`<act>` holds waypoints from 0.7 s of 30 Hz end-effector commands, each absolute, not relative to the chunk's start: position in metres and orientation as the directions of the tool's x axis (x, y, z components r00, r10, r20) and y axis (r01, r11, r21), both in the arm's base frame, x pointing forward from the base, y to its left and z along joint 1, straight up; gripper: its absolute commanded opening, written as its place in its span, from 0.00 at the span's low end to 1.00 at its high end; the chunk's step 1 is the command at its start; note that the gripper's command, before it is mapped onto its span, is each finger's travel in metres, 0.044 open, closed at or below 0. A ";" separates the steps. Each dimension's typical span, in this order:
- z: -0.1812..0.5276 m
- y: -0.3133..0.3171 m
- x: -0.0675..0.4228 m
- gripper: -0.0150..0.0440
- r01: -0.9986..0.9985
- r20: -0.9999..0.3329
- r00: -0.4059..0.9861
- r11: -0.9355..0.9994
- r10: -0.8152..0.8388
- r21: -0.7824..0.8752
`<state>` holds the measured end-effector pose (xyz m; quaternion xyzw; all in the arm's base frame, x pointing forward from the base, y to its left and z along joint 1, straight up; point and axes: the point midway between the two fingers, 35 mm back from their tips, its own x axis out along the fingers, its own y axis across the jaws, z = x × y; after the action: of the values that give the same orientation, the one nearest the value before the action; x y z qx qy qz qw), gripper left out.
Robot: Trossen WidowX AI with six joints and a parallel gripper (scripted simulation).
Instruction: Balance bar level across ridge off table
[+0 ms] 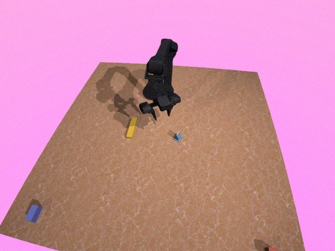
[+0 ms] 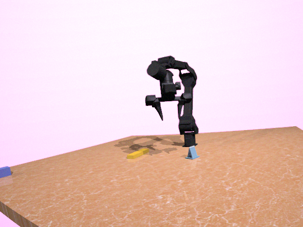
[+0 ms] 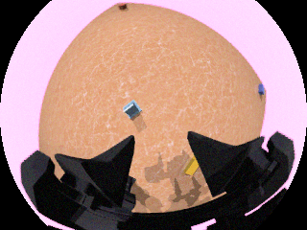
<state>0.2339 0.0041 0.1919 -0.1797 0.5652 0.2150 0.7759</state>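
Observation:
A yellow bar (image 1: 131, 127) (image 2: 138, 153) (image 3: 191, 167) lies flat on the brown table (image 1: 162, 189). A small light-blue ridge (image 1: 177, 136) (image 2: 192, 152) (image 3: 132, 110), a wedge with its edge up, stands to the bar's right, apart from it. My gripper (image 1: 162, 115) (image 2: 170, 114) (image 3: 161, 137) is open and empty. It hangs high above the table, fingers pointing down, between the bar and the ridge and nearer the arm's base. In the wrist view the bar lies beside the right finger.
A blue block (image 1: 33, 213) (image 2: 4, 171) (image 3: 261, 90) sits near the table's front left corner. A red block (image 1: 271, 248) (image 3: 123, 7) shows at the front right corner. The arm's base (image 2: 189, 139) stands just behind the ridge.

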 end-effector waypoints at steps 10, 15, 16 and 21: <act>0.169 -0.054 0.252 0.79 -0.368 -0.980 0.195 0.930 0.050 -0.026; 0.160 -0.078 0.255 0.79 -0.302 -0.986 0.164 0.953 0.027 -0.025; 0.159 -0.083 0.256 0.79 -0.289 -0.987 0.157 0.957 0.023 -0.024; 0.149 -0.108 0.255 0.79 -0.221 -0.992 0.124 0.975 0.005 -0.022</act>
<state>0.2547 -0.0929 0.1558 -0.0922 0.6468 0.0898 0.7518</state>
